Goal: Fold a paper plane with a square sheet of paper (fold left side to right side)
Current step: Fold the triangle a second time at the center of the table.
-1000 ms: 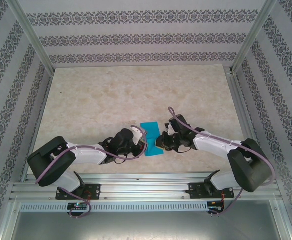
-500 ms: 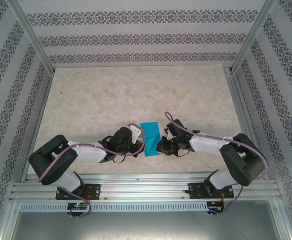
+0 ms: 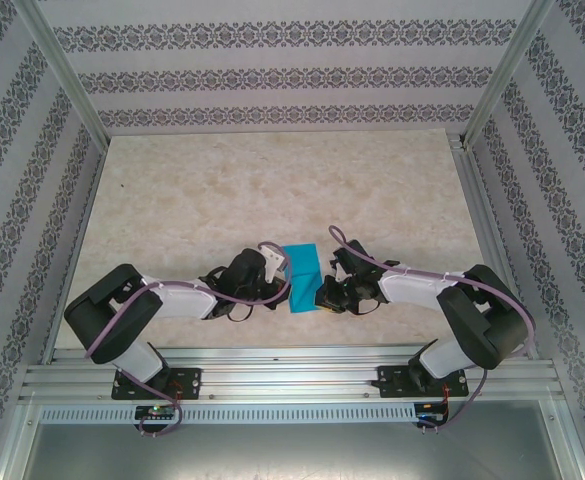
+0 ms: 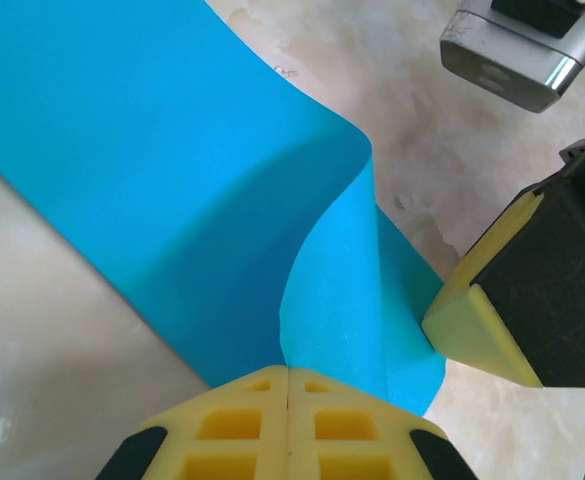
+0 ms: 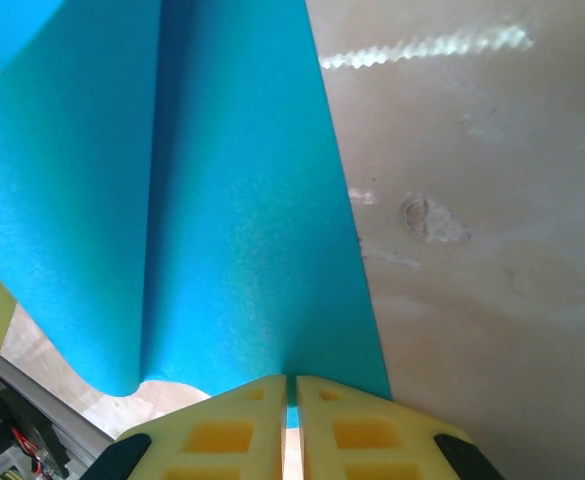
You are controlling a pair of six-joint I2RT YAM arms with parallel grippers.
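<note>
One sheet of paper (image 3: 302,270), bright cyan-blue and unmarked, sits close to the near edge of the table (image 3: 222,190), roughly midway between its left and right edges; two arms reach in toward it, one from each side, and two hands meet at its near end. The left hand (image 3: 288,292) is closed on the sheet's near left part; in the left wrist view its two yellow pads (image 4: 242,425) stand pressed together with the blue paper coming out from between them; from there the sheet rises in a bowed curl, one flap standing up and bending over while the rest spreads toward the far side. The right hand (image 3: 319,297) is likewise clamped on the paper, at its near right part; in the right wrist view its two yellow pads (image 5: 357,430) leave just a thin slit with a sliver of blue in it; the sheet runs away from them with one long shallow valley down its length, and past its right edge the bare marbled table shows. Each wrist view also catches one yellow pad of the other hand just beside the sheet; the two hands are near each other with the paper between them. From above the sheet reads as one narrow blue strip, its near end showing between the two hands; whether it is doubled over there or a single layer I cannot tell.
</note>
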